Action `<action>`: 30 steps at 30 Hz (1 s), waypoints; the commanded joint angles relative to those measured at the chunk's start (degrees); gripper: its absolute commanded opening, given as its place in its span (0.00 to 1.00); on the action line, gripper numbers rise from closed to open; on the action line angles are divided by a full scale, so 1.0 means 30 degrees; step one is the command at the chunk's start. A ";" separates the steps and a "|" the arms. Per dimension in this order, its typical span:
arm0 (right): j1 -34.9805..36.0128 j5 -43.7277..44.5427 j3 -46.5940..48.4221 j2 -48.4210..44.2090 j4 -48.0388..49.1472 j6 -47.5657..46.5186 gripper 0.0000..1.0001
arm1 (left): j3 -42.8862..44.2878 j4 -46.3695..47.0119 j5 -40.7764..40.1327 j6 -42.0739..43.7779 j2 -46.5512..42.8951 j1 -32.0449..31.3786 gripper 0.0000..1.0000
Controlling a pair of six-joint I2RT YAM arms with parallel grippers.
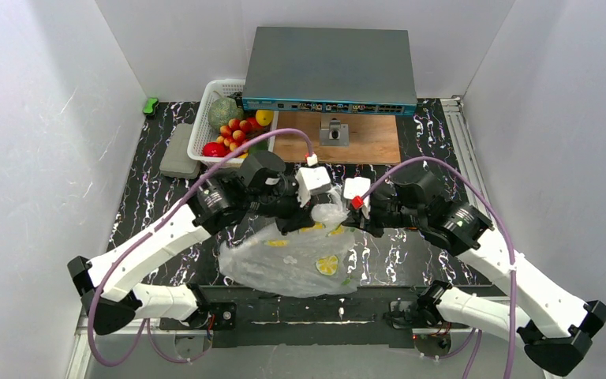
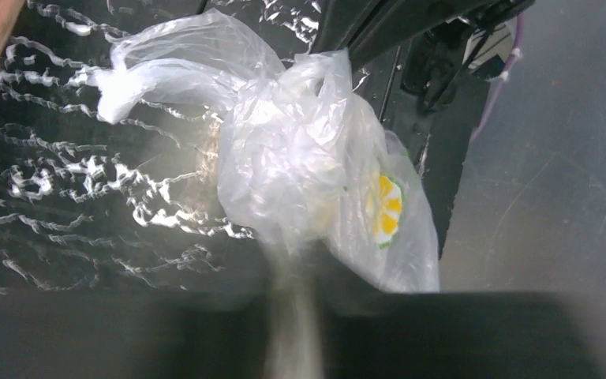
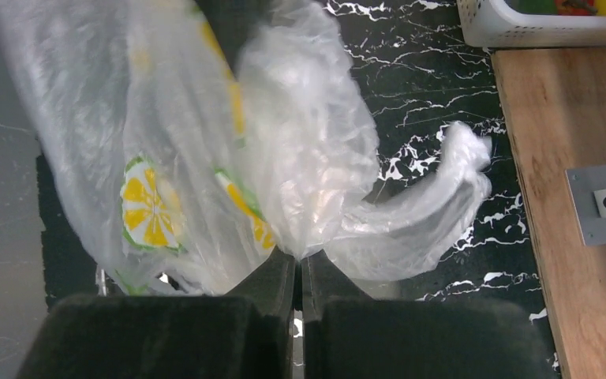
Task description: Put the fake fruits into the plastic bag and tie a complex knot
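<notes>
The plastic bag, clear with lemon-slice prints, hangs crumpled above the black marbled table between my arms. Its top is gathered into a bunch. My right gripper is shut on a fold of the bag, and a twisted handle end trails to the back. In the blurred left wrist view, a strand of the bag runs down between the dark jaws of my left gripper and fills the gap. The fake fruits sit in the white basket at the back left.
A grey network switch stands at the back on a wooden board with a small metal fixture. A grey block lies left of the basket, a small green thing at the far left. White walls enclose the table.
</notes>
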 commanded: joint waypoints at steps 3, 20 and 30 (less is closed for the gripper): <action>0.0081 0.0122 0.0388 -0.2105 -0.0492 0.1839 0.11 | -0.3259 0.3400 0.7260 0.0319 -0.3557 0.4722 0.00; -0.4358 -0.8438 0.1287 -0.0119 0.1969 1.2580 0.98 | -0.9673 0.3519 0.7794 1.7048 -1.1249 0.4378 0.00; -0.3190 -0.8185 -0.0486 0.2255 0.6150 1.5121 0.97 | -0.9851 0.4777 0.7359 1.7007 -1.1141 0.3906 0.00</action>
